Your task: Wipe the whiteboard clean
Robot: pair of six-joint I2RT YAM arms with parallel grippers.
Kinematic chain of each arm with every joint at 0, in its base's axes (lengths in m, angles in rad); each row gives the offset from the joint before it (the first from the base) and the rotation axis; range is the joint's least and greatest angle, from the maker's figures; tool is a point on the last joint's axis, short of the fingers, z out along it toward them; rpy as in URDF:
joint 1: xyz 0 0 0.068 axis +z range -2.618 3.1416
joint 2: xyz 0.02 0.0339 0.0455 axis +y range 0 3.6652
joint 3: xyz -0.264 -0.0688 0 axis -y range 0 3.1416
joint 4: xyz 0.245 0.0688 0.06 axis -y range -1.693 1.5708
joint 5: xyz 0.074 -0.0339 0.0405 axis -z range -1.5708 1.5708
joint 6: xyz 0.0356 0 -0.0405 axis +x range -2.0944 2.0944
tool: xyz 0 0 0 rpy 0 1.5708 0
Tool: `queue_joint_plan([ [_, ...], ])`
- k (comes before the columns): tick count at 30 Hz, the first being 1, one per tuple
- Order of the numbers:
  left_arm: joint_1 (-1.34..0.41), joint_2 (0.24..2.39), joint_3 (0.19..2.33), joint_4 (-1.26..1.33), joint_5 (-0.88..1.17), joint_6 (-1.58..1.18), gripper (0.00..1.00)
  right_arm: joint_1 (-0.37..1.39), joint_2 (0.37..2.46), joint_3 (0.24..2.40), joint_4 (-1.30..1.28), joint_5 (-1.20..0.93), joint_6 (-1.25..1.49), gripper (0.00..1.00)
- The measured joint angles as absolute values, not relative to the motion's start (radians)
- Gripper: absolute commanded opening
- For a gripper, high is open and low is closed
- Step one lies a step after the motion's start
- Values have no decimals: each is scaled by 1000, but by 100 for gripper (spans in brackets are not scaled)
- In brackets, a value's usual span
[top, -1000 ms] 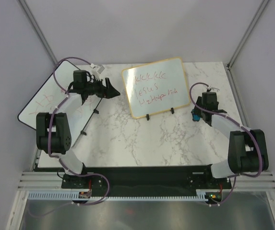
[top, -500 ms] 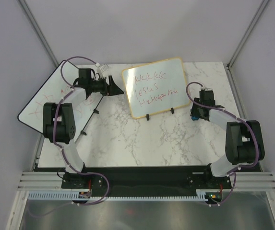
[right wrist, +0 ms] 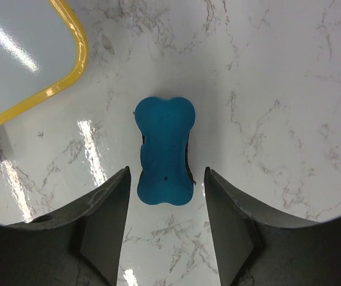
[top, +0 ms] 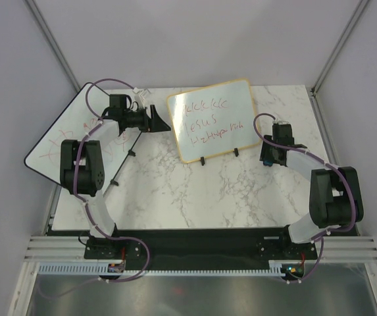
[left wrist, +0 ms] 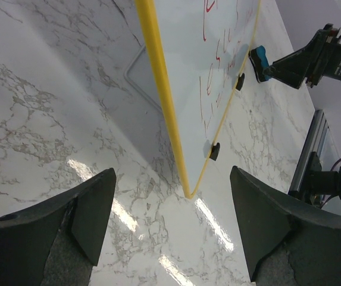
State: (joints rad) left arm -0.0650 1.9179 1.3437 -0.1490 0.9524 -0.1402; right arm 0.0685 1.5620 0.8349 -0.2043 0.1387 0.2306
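The whiteboard (top: 211, 120) is standing tilted on two black feet (top: 203, 161) at twelve o'clock on the table (top: 175, 191), tan-framed, round-cornered, bearing three lines of red handwriting.

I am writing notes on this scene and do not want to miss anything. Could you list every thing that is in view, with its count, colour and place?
whiteboard: one, white with a tan frame and red writing, standing at the back middle of the table
feet: two, black, under the whiteboard's lower edge
larger whiteboard: one, white with a black edge and red doodles, at the left, reaching past the table's edge
eraser: one, blue, flat on the table at the right, near the whiteboard's corner
table: one, white marble pattern, under everything
left claw: one, black, open, at the whiteboard's left edge
right claw: one, black, open, over the eraser with a finger on each side
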Motion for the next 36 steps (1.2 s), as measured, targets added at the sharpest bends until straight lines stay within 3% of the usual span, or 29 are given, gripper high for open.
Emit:
queue_joint_plan([
  [10, -65, 1918, 1351, -156, 953, -134, 86, 70, 1585, 869, -202, 176, 212, 51],
  [15, -65, 1918, 1352, -163, 953, -120, 86, 70, 1619, 906, -199, 186, 206, 55],
  [23, -65, 1918, 1356, -173, 953, -110, 86, 70, 1660, 915, -200, 186, 205, 51],
  [26, -65, 1918, 1359, -178, 953, -109, 86, 70, 1666, 915, -200, 189, 204, 41],
  [33, -65, 1918, 1362, -183, 957, -107, 85, 70, 1665, 916, -194, 200, 204, 0],
  [36, -65, 1918, 1362, -183, 973, -107, 85, 70, 1661, 916, -195, 203, 202, 0],
])
